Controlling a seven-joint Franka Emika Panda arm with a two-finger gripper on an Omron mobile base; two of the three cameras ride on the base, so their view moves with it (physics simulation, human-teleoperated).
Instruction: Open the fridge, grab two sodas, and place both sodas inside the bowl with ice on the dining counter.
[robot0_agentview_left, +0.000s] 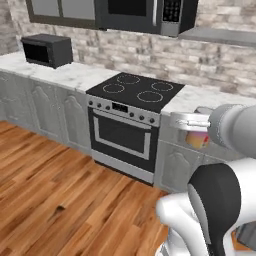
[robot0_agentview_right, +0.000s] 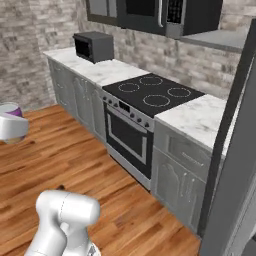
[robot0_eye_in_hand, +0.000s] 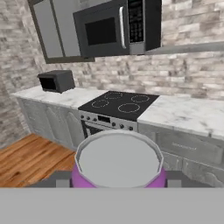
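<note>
one soda can (robot0_eye_in_hand: 118, 164) sat clamped between the fingers of the gripper (robot0_eye_in_hand: 118, 180), its grey lid and purple rim filling the low centre of the hand view; in the right base view the same can (robot0_agentview_right: 11, 111) showed at the far left above the wood floor (robot0_agentview_right: 75, 150). going left to right across the wall: one black countertop microwave (robot0_agentview_left: 47, 50), one stove (robot0_agentview_left: 132, 107) with four burners, one over-range microwave (robot0_agentview_left: 145, 15), then the grey fridge door (robot0_agentview_right: 235, 160) at the right edge. judging by this, the first soda was being carried; next it would need driving to the dining counter and lowering into the bowl
</note>
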